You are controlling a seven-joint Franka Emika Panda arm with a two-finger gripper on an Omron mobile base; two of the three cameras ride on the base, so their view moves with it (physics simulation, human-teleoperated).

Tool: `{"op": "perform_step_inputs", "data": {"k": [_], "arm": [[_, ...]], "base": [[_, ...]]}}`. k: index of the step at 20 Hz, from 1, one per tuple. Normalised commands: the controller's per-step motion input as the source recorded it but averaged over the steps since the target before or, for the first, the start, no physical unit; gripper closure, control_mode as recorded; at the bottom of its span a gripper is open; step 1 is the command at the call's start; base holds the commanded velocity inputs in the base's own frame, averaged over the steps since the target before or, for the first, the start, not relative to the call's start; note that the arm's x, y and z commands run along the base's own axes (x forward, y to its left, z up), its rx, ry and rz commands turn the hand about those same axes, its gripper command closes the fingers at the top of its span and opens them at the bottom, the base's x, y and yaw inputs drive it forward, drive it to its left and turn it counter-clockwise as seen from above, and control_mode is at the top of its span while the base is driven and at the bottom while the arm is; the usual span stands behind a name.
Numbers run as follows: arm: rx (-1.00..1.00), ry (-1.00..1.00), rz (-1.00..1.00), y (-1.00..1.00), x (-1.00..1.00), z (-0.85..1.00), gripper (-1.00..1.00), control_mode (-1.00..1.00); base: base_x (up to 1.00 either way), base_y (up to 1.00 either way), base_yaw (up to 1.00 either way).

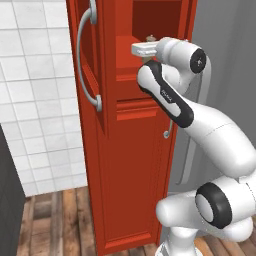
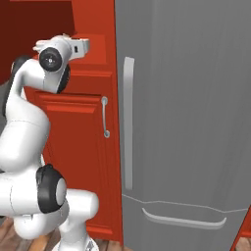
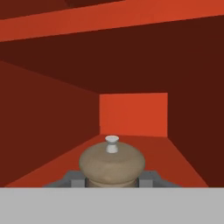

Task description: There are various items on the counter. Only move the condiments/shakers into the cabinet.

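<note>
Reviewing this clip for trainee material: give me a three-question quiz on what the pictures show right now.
1. True or false: the gripper is shut on the tan shaker.
2. Where is the shaker? A) on the floor B) inside the open cabinet C) against the grey fridge
3. Fill in: the cabinet door stands ____.

Key: 1 true; 2 B; 3 open

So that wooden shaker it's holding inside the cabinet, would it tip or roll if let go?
The shaker looks like stiff turned wood, so it probably won't flex in the gripper. Its wide domed top above a narrower neck hints it's top-heavy and could tip if released off level. On its side it would likely roll along the cabinet shelf.
</note>
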Motion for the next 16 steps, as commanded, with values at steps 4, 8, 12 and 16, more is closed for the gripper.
{"op": "perform_step_inputs", "data": {"k": [4,8,12,16], "arm": [[0.0,0.01,-0.03,0.0,0.62,0.0,1.0,-1.0],[0.0,0.04,-0.03,0.0,0.61,0.0,1.0,-1.0],[0.0,0.05,-0.02,0.0,0.57,-0.05,1.0,-1.0],[-0.02,0.04,-0.01,0.0,0.42,-0.18,1.0,-1.0]], "base": [[0.0,0.0,0.0],[0.0,0.0,0.0],[0.0,0.0,0.0],[0.0,0.0,0.0]]}}
